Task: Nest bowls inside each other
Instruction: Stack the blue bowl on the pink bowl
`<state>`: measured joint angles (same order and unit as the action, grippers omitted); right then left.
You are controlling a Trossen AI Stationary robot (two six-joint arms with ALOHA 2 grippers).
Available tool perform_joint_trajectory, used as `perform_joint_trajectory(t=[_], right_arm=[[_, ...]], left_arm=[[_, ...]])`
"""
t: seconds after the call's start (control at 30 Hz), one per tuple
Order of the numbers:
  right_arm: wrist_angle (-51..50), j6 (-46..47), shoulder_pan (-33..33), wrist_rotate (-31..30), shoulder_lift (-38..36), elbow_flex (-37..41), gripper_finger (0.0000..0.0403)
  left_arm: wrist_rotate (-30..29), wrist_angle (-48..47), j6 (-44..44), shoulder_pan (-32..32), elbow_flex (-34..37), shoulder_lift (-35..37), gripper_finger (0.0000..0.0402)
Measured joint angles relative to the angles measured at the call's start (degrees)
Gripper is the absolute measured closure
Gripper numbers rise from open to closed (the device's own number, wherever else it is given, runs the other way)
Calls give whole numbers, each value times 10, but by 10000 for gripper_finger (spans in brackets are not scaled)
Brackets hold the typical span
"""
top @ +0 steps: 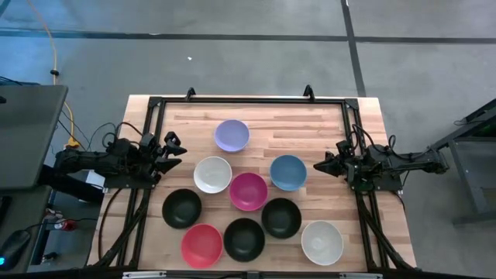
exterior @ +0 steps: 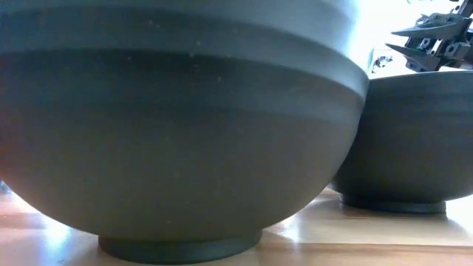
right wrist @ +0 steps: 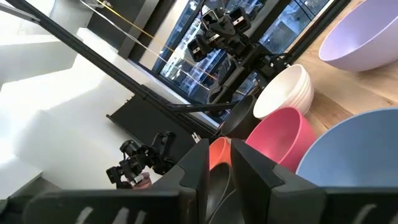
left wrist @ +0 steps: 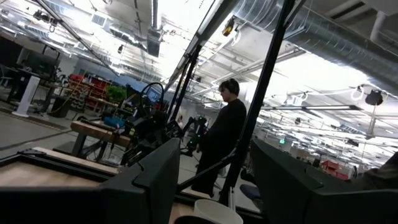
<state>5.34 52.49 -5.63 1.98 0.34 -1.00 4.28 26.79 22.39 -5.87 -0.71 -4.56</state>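
Note:
Nine bowls stand upright on their bases on the wooden table in the high view: lavender (top: 232, 135), white (top: 213, 174), blue (top: 288, 172), magenta (top: 249, 191), three black (top: 182, 208) (top: 281, 218) (top: 244, 239), red (top: 202, 245) and a second white (top: 322, 242). None sits inside another. My left gripper (top: 175, 151) hovers open at the table's left side, left of the white bowl. My right gripper (top: 319, 164) hovers at the right side, just right of the blue bowl (right wrist: 354, 155), its fingers a narrow gap apart. Two black bowls (exterior: 177, 148) (exterior: 414, 140) fill the low view.
A black metal frame (top: 155, 105) runs along the table's left, far and right sides. Bare wood lies between the lavender bowl and the far right corner (top: 310, 124). A person (left wrist: 224, 130) stands in the room beyond the table. A dark case (top: 27, 132) sits off the left edge.

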Motion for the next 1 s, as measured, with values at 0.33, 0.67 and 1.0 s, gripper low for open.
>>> perform_joint_trajectory(t=[0.33,0.67,1.0], right_arm=[[0,12,0,0,0,0,344],[0,13,0,-3,0,0,344],[16,15,0,-51,0,0,344]], left_arm=[[0,-4,30,0,0,0,218],[4,0,110,0,0,0,218],[-48,4,183,0,0,0,218]])
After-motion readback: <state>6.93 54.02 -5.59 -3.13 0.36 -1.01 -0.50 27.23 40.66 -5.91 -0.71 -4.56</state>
